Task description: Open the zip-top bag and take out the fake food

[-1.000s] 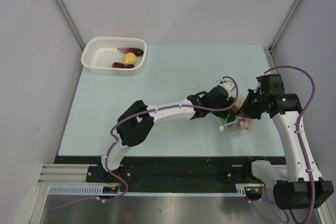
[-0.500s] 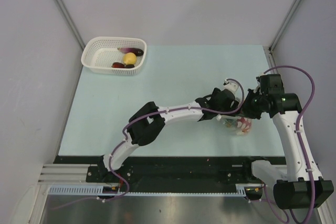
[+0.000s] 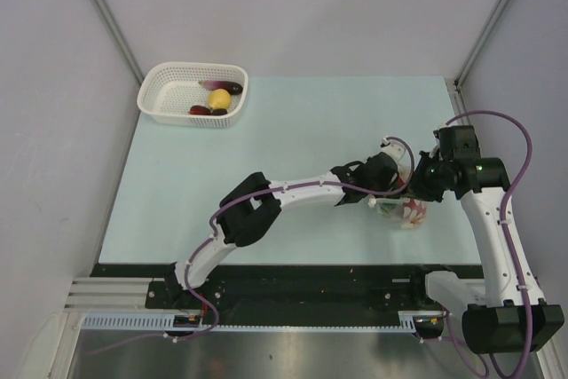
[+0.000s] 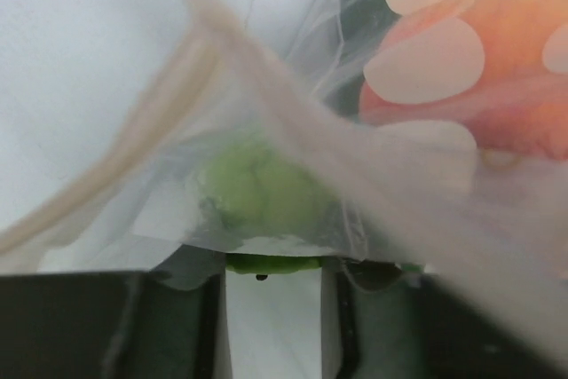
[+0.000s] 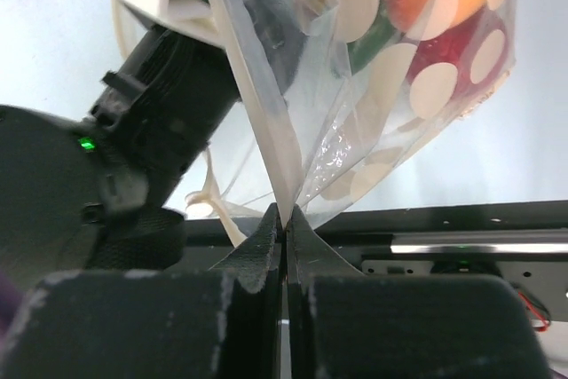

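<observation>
The right gripper has its jaws pressed flat together, pinching the pale zip strip of the zip-top bag so that the pouch hangs from the fingertips. The bag is clear, crinkly film printed with round white dots. The left gripper is pushed in at the bag's mouth with its jaws partly apart. A lime green piece of the fake food sits right at their tips, but crumpled film blurs the view and I cannot tell whether they press on it. Beside the green piece, inside the bag, lie an orange piece and, in the right wrist view, a red piece. From above, the bag rests low over the pale green table towards its right side, between the two wrists. Well apart, at the far left corner, the white mesh basket holds a yellow piece, a dark purple piece and a dark red piece.
</observation>
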